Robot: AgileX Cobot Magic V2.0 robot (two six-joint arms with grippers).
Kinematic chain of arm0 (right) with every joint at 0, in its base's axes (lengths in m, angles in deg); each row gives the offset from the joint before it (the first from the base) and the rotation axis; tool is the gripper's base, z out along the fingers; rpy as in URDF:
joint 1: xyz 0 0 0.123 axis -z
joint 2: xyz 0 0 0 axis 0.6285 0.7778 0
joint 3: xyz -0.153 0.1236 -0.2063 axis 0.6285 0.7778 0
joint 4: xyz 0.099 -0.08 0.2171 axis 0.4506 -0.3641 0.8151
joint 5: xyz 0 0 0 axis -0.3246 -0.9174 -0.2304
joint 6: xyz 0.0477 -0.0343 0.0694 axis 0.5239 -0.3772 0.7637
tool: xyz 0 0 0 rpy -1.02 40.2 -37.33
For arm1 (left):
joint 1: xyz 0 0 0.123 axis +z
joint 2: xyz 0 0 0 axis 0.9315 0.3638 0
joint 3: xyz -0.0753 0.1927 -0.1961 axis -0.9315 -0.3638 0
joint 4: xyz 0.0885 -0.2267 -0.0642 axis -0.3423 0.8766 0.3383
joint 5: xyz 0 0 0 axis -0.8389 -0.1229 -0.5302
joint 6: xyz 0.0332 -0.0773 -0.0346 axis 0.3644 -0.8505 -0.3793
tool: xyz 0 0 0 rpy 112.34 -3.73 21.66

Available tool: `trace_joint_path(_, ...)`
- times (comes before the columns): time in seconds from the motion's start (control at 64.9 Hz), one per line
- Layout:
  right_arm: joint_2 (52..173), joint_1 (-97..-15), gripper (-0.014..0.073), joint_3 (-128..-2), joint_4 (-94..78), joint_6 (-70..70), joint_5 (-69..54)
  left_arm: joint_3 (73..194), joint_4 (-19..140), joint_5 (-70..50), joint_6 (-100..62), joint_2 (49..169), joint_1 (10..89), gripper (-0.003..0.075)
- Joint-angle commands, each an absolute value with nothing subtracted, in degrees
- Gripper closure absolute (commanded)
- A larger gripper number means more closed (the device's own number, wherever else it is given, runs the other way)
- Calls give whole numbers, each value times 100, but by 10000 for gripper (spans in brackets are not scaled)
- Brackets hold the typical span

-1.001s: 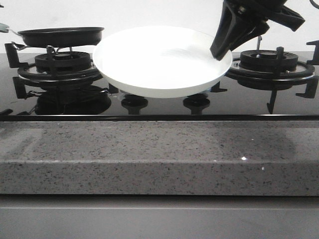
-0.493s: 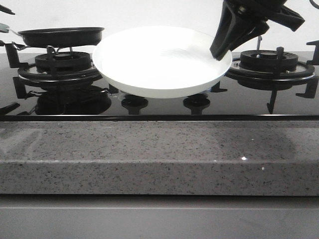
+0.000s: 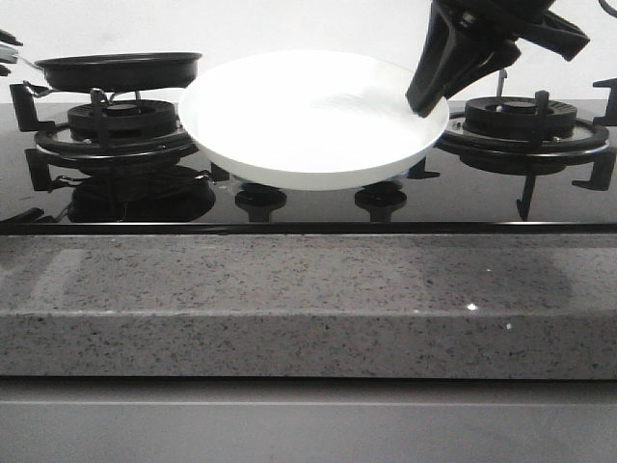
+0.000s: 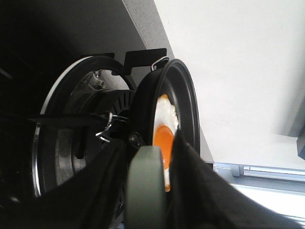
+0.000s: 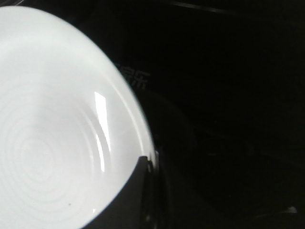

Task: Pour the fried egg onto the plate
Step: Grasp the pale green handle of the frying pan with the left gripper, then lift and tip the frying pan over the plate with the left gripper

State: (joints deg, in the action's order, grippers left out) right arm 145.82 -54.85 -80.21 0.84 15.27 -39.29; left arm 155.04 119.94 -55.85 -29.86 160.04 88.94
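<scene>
The right gripper (image 3: 427,99) pinches the right rim of the plate (image 3: 308,121), holding it above the glass hob (image 3: 308,207) between the two burners; the arm above runs out of view. On the left burner (image 3: 116,130) sits the frying pan (image 3: 118,68) — the fried egg (image 4: 164,133) lies inside it, hidden in the front view by the pan's wall. The left gripper (image 4: 147,162) is closing around the pan's grey-green handle (image 4: 145,191), fingers largely cropped.

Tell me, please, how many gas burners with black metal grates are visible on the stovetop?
2. One burner sits at the left under the round black frying pan; the other is at the right, behind the white round plate, which may hide more.
</scene>
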Motion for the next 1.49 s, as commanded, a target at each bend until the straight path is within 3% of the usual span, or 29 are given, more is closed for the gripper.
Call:
trace_joint_path(0.0, 14317, -5482, 662, -8159, 259, 1473, -3734, 15687, 12385, -5694, -2953, 15741, 8904, 588)
trace_joint_path(0.323, 14317, -5482, 662, -8159, 259, 1473, -3734, 15701, 12731, -6097, -2932, 15741, 8904, 740)
trace_joint_path(0.631, 14317, -5482, 662, -8159, 259, 1473, -3734, 15701, 13007, -6233, -2489, 15338, 8904, 739)
trace_joint_path(0.832, 14317, -5482, 662, -8159, 258, 1473, -3739, 15701, 12481, -5584, -2489, 14658, 8705, 739)
trace_joint_path(1.094, 14317, -5482, 662, -8159, 258, 1473, -3739, 15701, 11443, -4776, -2478, 13603, 8062, 739)
trace_joint_path(1.479, 14317, -5482, 662, -8159, 258, 1473, -3739, 15701, 9366, -3665, -2407, 12553, 6297, 739)
